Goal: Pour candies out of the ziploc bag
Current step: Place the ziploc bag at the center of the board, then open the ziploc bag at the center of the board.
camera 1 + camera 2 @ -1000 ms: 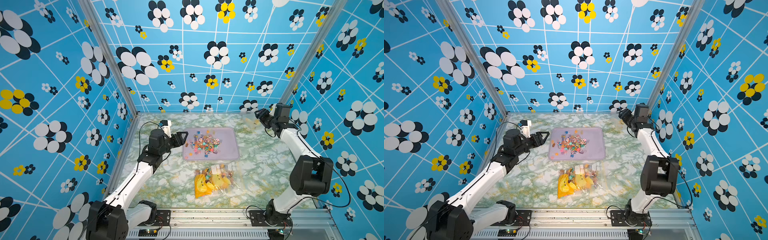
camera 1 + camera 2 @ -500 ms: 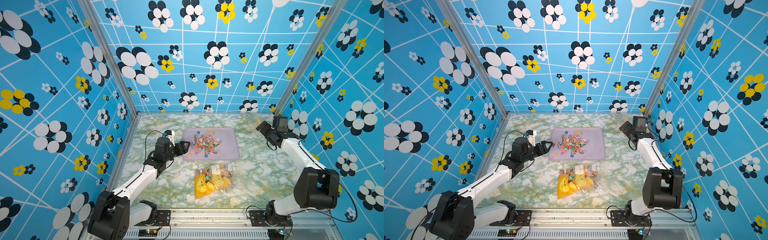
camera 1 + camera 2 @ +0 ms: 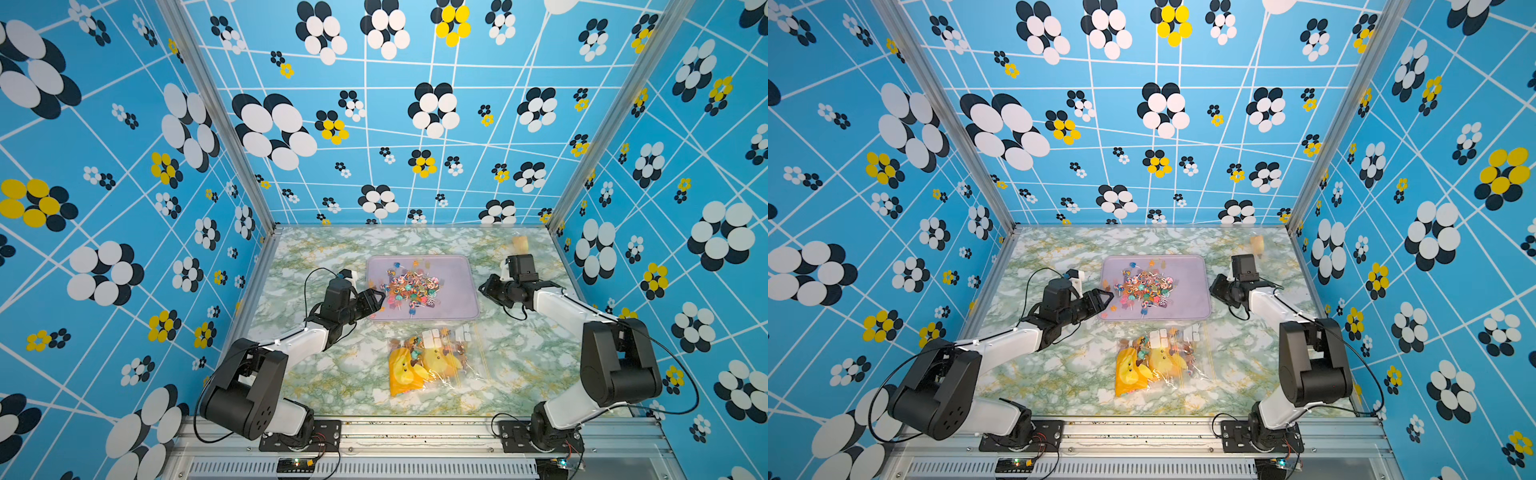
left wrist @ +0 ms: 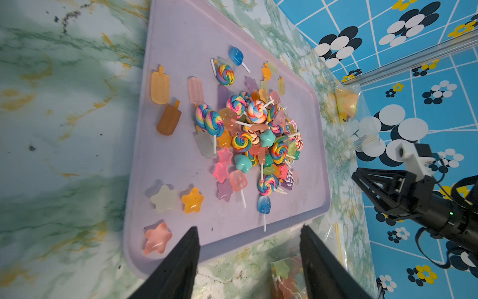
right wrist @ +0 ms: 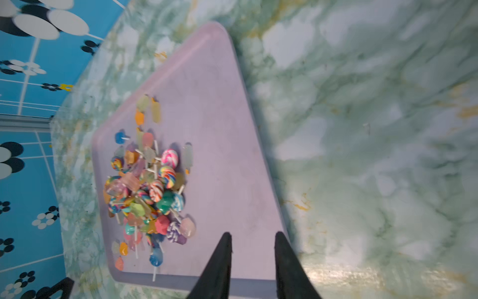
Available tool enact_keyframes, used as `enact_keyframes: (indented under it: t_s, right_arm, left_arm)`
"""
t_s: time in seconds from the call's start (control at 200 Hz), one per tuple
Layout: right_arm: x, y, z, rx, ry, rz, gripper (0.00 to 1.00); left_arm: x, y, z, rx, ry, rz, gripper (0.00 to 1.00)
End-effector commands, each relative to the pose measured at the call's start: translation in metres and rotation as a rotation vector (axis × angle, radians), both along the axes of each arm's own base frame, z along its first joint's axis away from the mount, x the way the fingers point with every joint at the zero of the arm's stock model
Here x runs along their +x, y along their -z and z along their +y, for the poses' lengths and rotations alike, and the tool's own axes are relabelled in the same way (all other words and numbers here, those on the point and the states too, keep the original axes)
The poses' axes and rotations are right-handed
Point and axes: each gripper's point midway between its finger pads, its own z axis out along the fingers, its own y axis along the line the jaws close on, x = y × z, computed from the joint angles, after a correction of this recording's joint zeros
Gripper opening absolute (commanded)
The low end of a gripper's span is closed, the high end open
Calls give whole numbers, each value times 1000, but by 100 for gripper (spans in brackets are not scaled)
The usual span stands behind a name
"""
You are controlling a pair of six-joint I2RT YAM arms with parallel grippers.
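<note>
Marble table (image 3: 311, 257) rings tray (image 3: 457, 301); left pincer (image 3: 377, 296), right pincer (image 3: 482, 287) flank its edges.

We are looking into a robotics lab test cell: blue panels (image 3: 395, 124) printed with black, white and yellow flowers are enclosing a marble-patterned tabletop (image 3: 316, 257), aluminium posts (image 3: 215, 112) are framing its corners, and a left arm (image 3: 299, 340) and right arm (image 3: 557, 301) are sitting bolted to a metal rail (image 3: 415, 432) beside a bare circuit board (image 3: 296, 462).
</note>
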Motion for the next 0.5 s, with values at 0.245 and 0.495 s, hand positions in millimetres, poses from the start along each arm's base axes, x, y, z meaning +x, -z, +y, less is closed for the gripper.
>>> enact_keyframes:
  t_s: [0.245,0.495]
  right_arm:
    - [-9,31,21,14,-65,66,29]
    - [-14,24,20,-5,-62,54,23]
  left_arm:
    - [2,24,20,100,-81,57,53]
    - [4,25,17,109,-72,73,49]
